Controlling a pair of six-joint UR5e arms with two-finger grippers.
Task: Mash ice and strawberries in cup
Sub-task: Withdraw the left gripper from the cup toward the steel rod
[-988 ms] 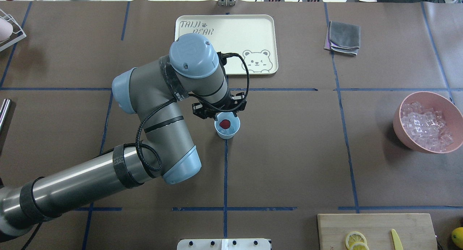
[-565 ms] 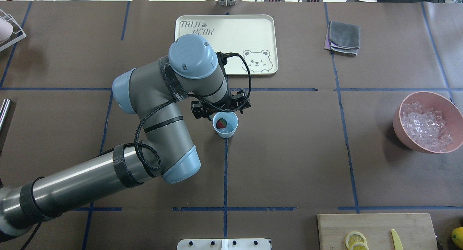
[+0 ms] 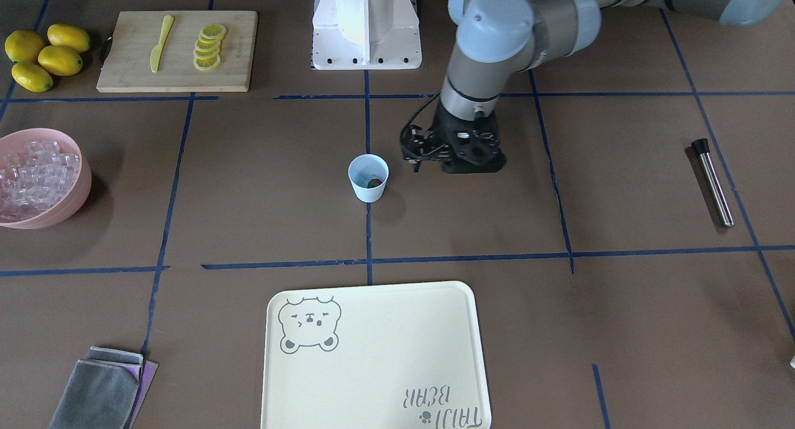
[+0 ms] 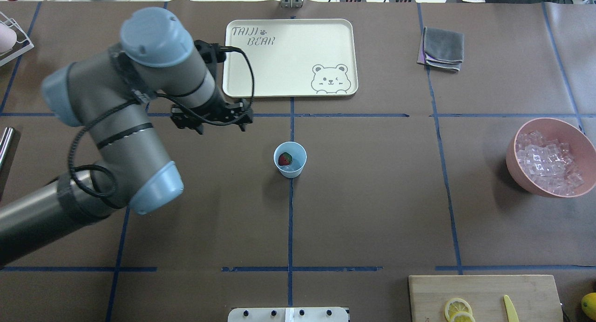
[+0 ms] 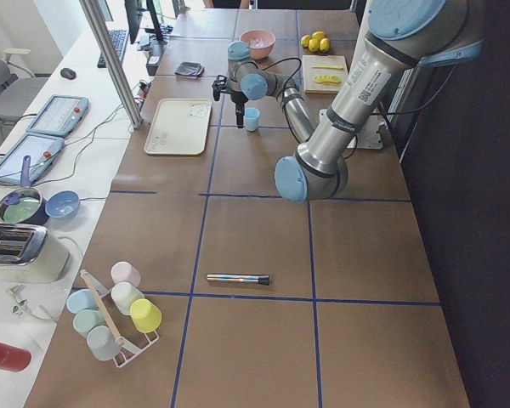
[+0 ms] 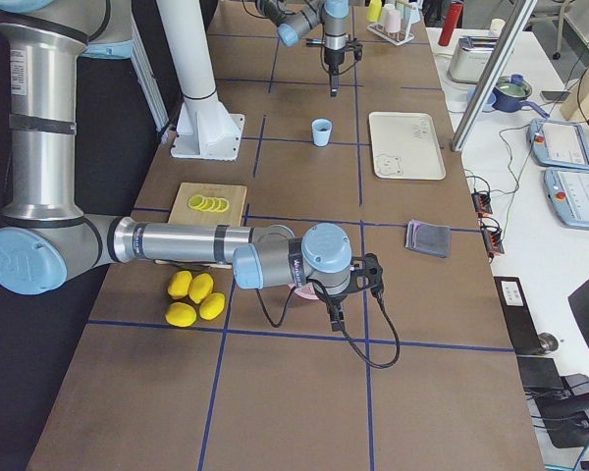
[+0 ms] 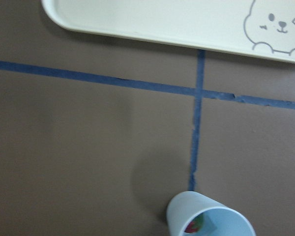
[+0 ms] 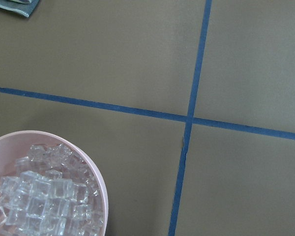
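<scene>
The pale blue cup [image 4: 290,165] stands upright at the table's middle, also in the front view [image 3: 368,187] and at the lower edge of the left wrist view [image 7: 179,214]. One dark red strawberry [image 4: 284,159] with a bit of green lies inside it. Ice [image 4: 549,162] in clear cubes fills a pink bowl [image 4: 517,166] at the right. My left gripper [image 4: 212,122] hangs open and empty, left of and beyond the cup, apart from it. My right gripper [image 6: 336,312] shows only in the right side view, beside the bowl; it is open and empty.
A cream bear tray [image 4: 291,56] lies beyond the cup. A metal rod [image 3: 712,182] lies at the left end. A folded grey cloth [image 4: 442,48] sits far right. A cutting board [image 4: 484,296] holds lemon slices and a yellow knife; whole lemons [image 3: 43,55] are beside it.
The strawberry dropped from the cup's mouth to its bottom. My left gripper then moved away from above the cup, leftward and toward the tray's near corner.
</scene>
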